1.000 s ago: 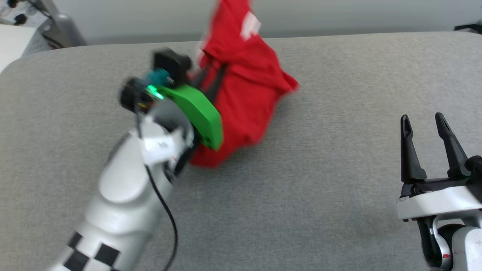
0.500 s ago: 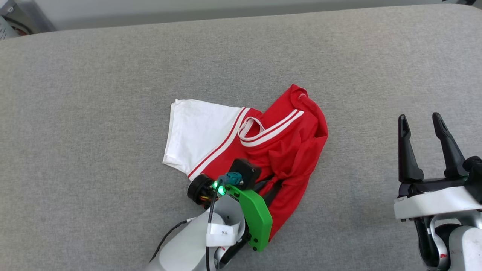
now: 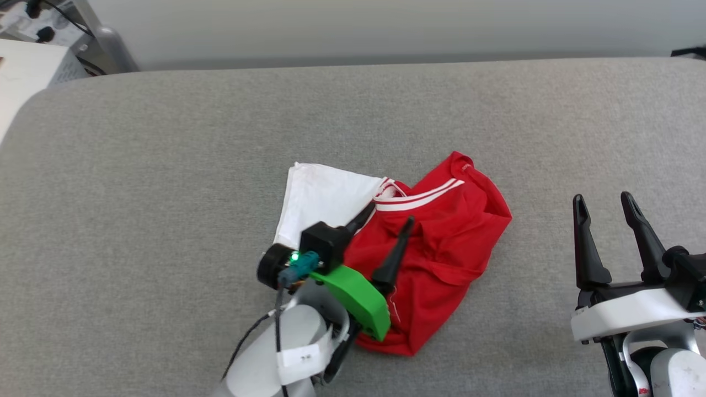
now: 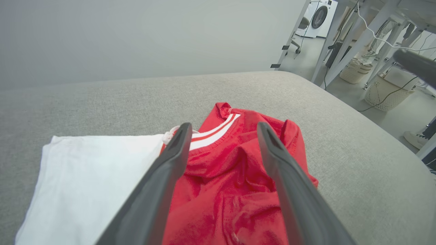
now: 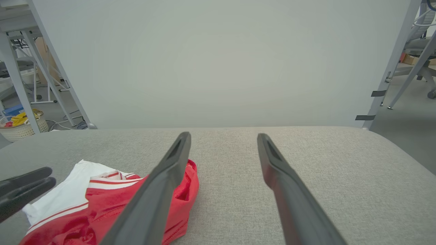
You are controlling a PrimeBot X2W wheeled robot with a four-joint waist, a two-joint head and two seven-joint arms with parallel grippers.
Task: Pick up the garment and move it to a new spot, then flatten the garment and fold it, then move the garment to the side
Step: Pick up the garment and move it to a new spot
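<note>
- Right, head view: shirt (image 3: 441, 259) lies crumpled near the middle of the grey table (image 3: 165, 193), one white sleeve (image 3: 325, 198) spread flat to its left, red body bunched to the right, striped collar trim (image 3: 419, 196) on top.
- Left gripper (image 3: 389, 214) sits over the sleeve-to-body seam with its fingers spread and nothing pinched. Can't tell whether the tips touch the cloth.
- Right gripper (image 3: 602, 197) is at the lower right, also spread and empty, well apart from the shirt.
- Left wrist view: both fingers straddle the red folds just below the collar, with the cloth loose between them. The sleeve (image 4: 92, 170) is flat on the left, and the shirt (image 4: 231, 190) is heaped in several layers.
- Right wrist view: right gripper (image 5: 223, 135) points across bare table, with the shirt (image 5: 102, 207) low on the left and partly behind one finger.
- My read: placing looks done, flattening not yet started.
- Risk: the second sleeve and the hem are buried, so a blind pinch into the heap likely grabs stacked layers and drags the whole lump instead of opening it.
- Risk: pulling with one arm while nothing pins the far side just slides the shirt over the table.
- Risk: the flat sleeve may fold under if the body gets tugged leftwards.
</note>
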